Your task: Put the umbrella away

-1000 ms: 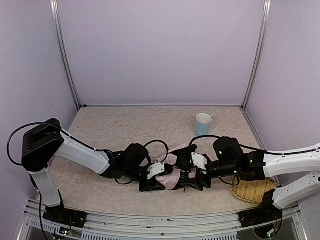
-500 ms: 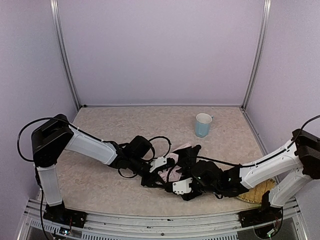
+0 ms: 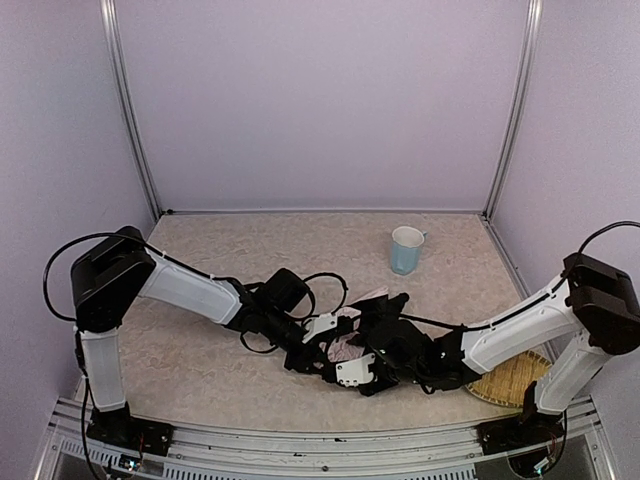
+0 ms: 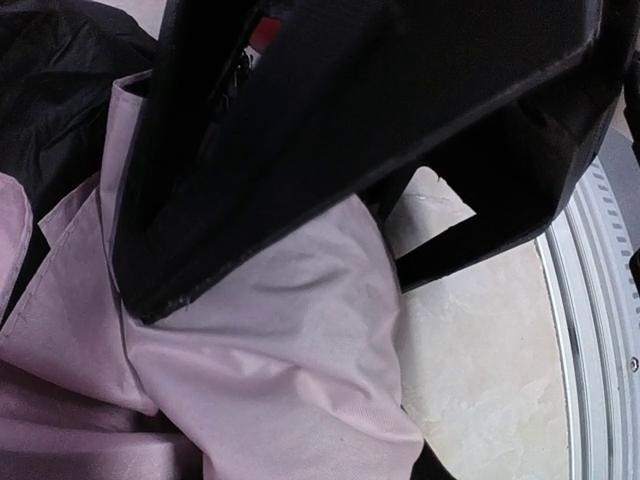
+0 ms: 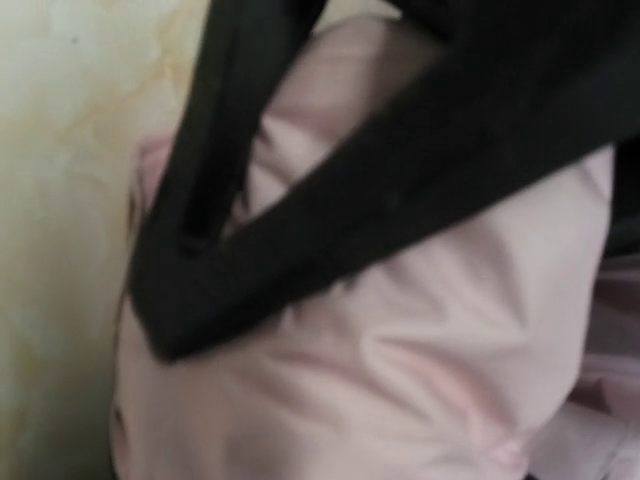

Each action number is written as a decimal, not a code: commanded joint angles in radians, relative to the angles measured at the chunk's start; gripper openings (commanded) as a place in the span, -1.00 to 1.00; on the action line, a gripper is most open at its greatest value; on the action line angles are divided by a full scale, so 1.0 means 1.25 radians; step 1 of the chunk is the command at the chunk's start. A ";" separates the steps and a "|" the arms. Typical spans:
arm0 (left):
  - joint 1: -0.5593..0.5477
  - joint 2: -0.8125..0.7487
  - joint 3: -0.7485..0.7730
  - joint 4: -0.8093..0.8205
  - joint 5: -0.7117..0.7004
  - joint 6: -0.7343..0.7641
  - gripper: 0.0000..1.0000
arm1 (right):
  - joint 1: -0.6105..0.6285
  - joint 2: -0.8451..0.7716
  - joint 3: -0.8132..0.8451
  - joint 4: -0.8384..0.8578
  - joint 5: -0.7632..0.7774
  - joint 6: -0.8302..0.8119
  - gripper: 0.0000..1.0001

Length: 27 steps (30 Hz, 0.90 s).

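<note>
The umbrella point(image 3: 347, 347) lies crumpled at the middle of the table, pale pink fabric mixed with black lining. My left gripper point(image 3: 305, 350) is pushed into its left end and looks shut on the fabric. In the left wrist view, pink cloth point(image 4: 290, 340) bunches where the jaws are, under black lining point(image 4: 330, 110), and the black fingers show plainly over it. My right gripper point(image 3: 365, 365) lies low against the umbrella's near side. The right wrist view is blurred: pink fabric point(image 5: 420, 340) crossed by the gripper's black finger.
A light-blue cup point(image 3: 406, 249) stands upright behind and to the right of the umbrella. A woven bamboo tray point(image 3: 505, 380) lies at the near right, partly under the right forearm. Black cables loop over the left wrist. The metal rail runs along the near edge.
My right arm has come down and turned at the umbrella's near side, stretched out low. The left gripper has barely moved.
</note>
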 commanded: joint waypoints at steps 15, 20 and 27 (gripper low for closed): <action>0.032 -0.033 -0.071 -0.063 0.074 0.011 -0.22 | -0.033 0.067 0.078 -0.212 -0.099 0.109 -0.39; 0.050 -0.158 -0.193 0.171 -0.003 -0.077 0.17 | -0.035 0.067 0.080 -0.231 -0.126 0.143 -0.48; 0.060 -0.315 -0.367 0.409 -0.060 -0.105 0.28 | -0.046 0.051 0.081 -0.224 -0.166 0.188 -0.60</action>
